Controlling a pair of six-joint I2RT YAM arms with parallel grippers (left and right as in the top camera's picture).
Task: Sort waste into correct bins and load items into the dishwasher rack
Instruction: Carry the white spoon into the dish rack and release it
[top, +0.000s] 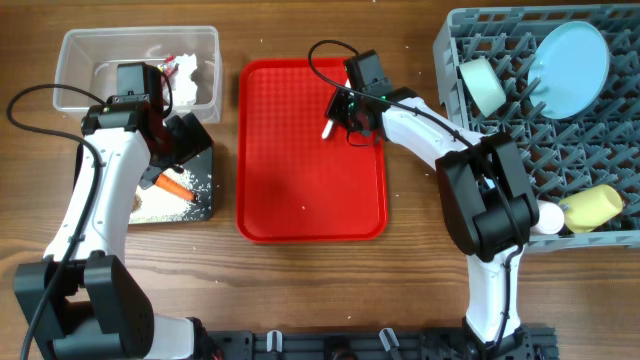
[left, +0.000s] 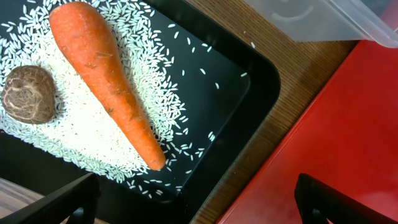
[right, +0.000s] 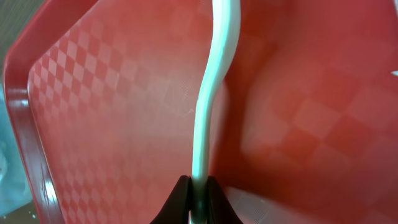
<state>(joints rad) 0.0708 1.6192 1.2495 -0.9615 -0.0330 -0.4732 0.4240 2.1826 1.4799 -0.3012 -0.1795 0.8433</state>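
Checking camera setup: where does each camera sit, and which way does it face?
Overhead: above the table, facing straight down on red tray, rack, left arm and right arm.
Left wrist: on the left arm, facing down at the carrot in the black tray; open left gripper shows.
Right wrist: facing down along the right gripper, shut on the spoon.
Shared: the red tray shows in all three.

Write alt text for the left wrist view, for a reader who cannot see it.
An orange carrot lies diagonally on white rice grains in a black tray, a small round brown lump beside it. The open left gripper frames the bottom edge; a red tray and the corner of a clear tub lie to the right.
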